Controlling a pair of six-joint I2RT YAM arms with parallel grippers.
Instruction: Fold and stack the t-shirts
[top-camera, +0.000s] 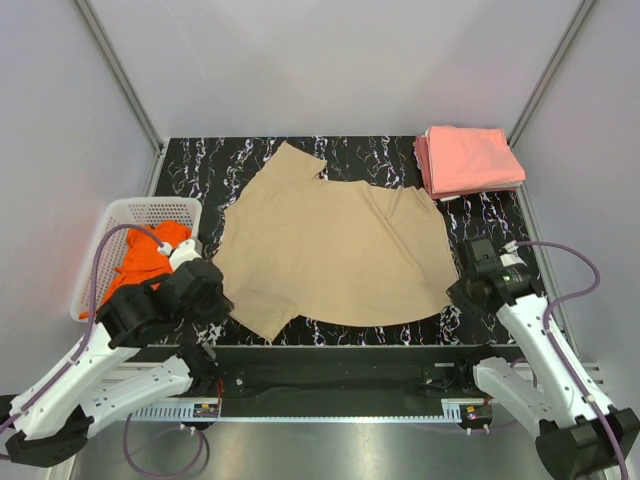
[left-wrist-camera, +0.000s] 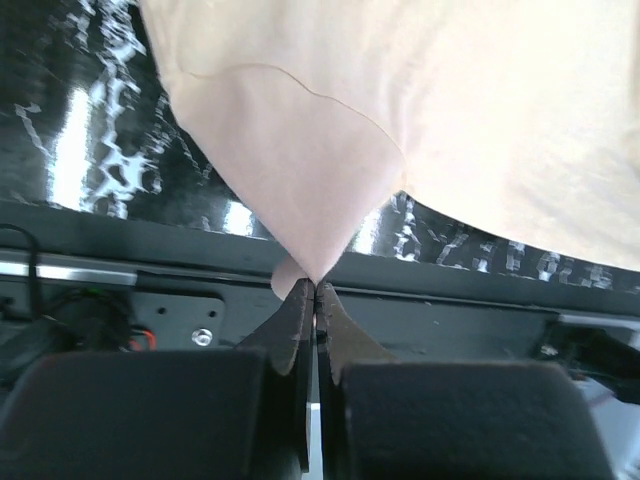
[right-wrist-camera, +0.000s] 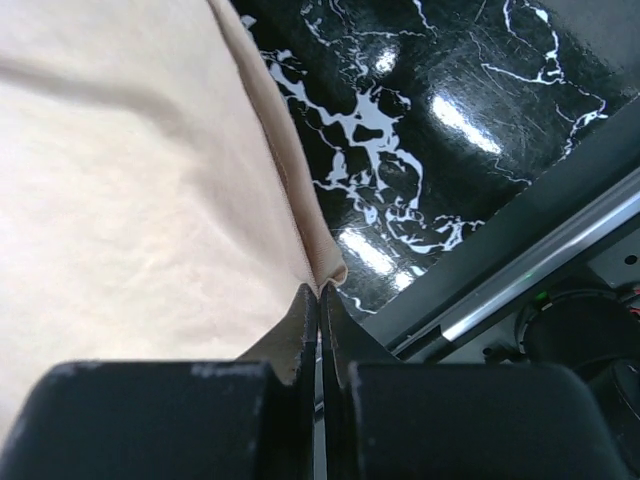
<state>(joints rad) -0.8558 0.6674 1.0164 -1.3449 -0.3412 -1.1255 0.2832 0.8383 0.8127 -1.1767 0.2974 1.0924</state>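
A tan t-shirt lies spread over the black marbled table. My left gripper is shut on its near left edge, a pinched point of the tan t-shirt pulled up over the table's front edge. My right gripper is shut on the hem at the near right of the tan t-shirt. In the overhead view the left gripper and right gripper sit at the shirt's two near sides. Folded salmon-pink t-shirts are stacked at the back right. An orange t-shirt lies in the basket.
A white lattice basket stands on the table's left end, over its edge, beside my left arm. Grey walls and metal posts close the cell at the back and sides. A metal rail runs below the table's front edge.
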